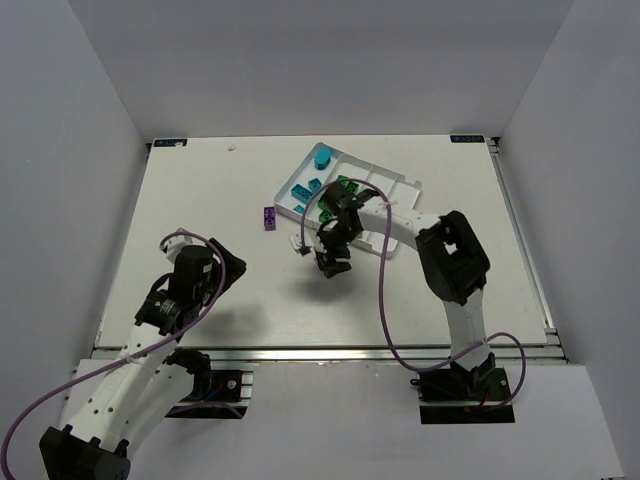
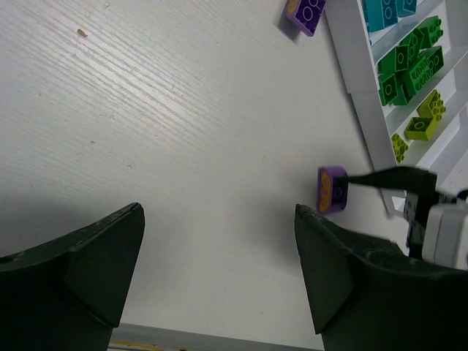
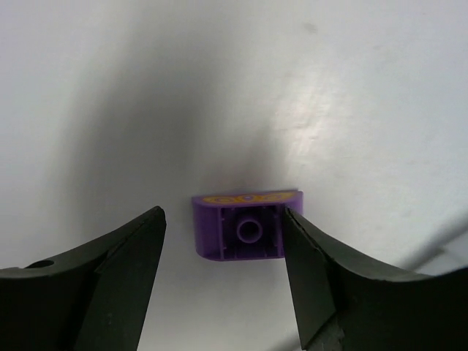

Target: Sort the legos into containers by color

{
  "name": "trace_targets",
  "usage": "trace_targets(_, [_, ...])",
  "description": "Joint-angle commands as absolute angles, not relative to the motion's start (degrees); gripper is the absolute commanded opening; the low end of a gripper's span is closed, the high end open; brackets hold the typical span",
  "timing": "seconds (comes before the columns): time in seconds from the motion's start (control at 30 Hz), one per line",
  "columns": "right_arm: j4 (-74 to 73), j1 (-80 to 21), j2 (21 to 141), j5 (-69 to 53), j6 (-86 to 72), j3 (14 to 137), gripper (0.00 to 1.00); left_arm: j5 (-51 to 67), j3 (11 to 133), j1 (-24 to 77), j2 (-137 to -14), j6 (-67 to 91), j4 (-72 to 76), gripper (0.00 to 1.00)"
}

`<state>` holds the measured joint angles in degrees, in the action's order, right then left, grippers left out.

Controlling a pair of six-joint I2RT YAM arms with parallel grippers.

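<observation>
White table [image 1: 200, 200]: sorting looks nearly done, purple remains.
The tray [image 1: 390, 180] holds cyan bricks [image 1: 305, 190], green bricks [image 1: 346, 183] and yellow-green bricks [image 2: 424, 121]; a purple brick [image 1: 269, 217] lies left of the tray, a second purple brick [image 3: 247, 223], near the tray, sits between the right gripper's [image 1: 331, 265] spread, unclamped fingers; left gripper [image 2: 218, 219] gapes empty.

This is a robotics lab test cell. Plain white panels [image 1: 70, 130] box in a white desk [image 1: 200, 200] at 9, 12 and 3 o'clock. A slotted aluminium rail [image 1: 320, 354] runs along the 6 o'clock edge. The left arm [image 1: 180, 290] and right arm [image 1: 455, 265] are bolted there side by side, with purple cables [image 1: 383, 320] looping off them. Small black markers [image 1: 167, 142] sit in the far corners at 11 and 1 o'clock. Toward 1 o'clock lies a white tray [image 1: 400, 181] of toy bricks [image 1: 345, 185], a bench-test prop.
</observation>
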<state>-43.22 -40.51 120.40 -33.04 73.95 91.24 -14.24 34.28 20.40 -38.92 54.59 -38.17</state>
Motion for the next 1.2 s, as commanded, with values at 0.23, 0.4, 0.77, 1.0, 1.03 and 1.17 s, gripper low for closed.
trace_targets(0.23, [-40.61, -41.04, 102.57, -37.63, 66.47, 78.66, 0.89, -12.48, 33.22, 20.21, -38.58, 55.81, -35.60, 0.92])
trace_targets(0.4, [-36.49, -40.52, 99.59, -34.64, 52.85, 78.58, 0.89, -12.48, 33.49, 20.21, -38.85, 56.16, -34.89, 0.92])
trace_targets(0.77, [-20.83, -44.21, 91.23, -7.13, 9.43, 62.31, 0.89, -16.87, 33.84, 20.21, -36.65, 58.53, -37.79, 0.97])
trace_targets(1.0, [-19.86, -44.47, 95.61, -5.63, -2.89, 64.94, 0.89, -15.65, 34.01, 20.13, -37.53, 58.10, -36.74, 0.97])
trace_targets(1.03, [-20.04, -44.65, 96.49, -5.63, -4.29, 65.39, 0.89, -15.73, 34.10, 20.13, -37.53, 58.18, -36.91, 0.97])
trace_targets(1.17, [-20.39, -45.61, 101.06, -5.45, -5.36, 67.76, 0.89, -16.08, 34.28, 20.21, -36.66, 59.06, -37.97, 0.97])
